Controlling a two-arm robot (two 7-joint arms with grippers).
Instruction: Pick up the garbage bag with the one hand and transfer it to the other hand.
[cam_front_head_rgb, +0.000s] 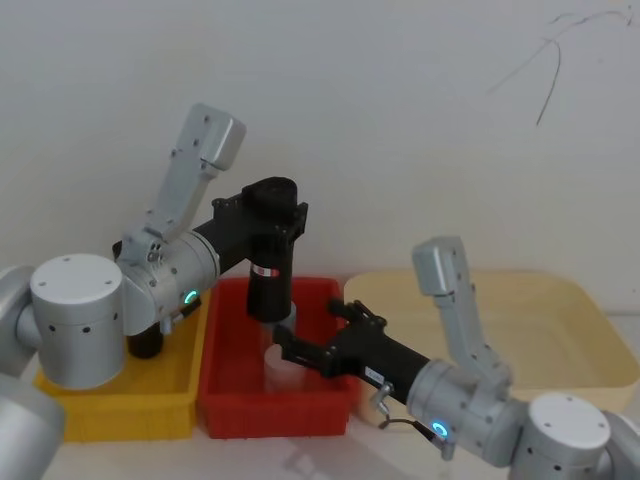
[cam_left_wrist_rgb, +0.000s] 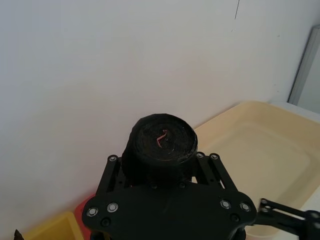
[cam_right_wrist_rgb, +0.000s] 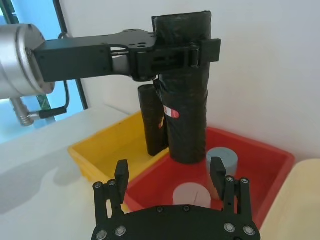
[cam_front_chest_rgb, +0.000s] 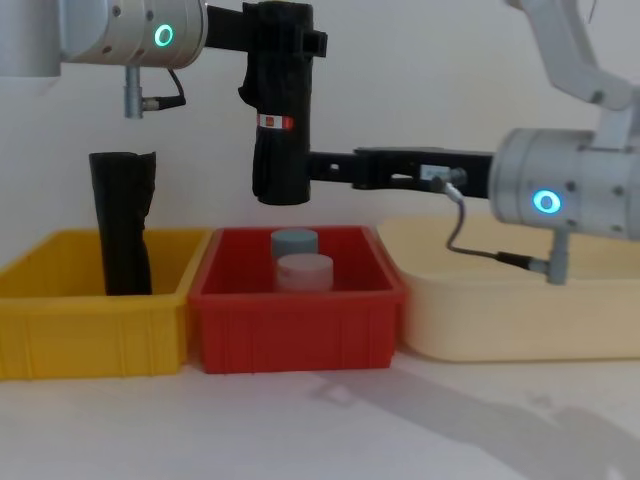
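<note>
The right end effector (cam_right_wrist_rgb: 169, 169) hangs over the red bin (cam_front_chest_rgb: 300, 330) with its fingers wide apart, near the lower end of the garbage bag (cam_front_chest_rgb: 280, 150), which the left end effector (cam_front_chest_rgb: 283, 42) clamps upright by its upper part above that bin.

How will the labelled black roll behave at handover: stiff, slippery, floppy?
Probably stiff: the garbage bag hangs straight though the left gripper clamps its upper part. Its plastic wrap looks slick, so the open right gripper may need a firm squeeze.
</note>
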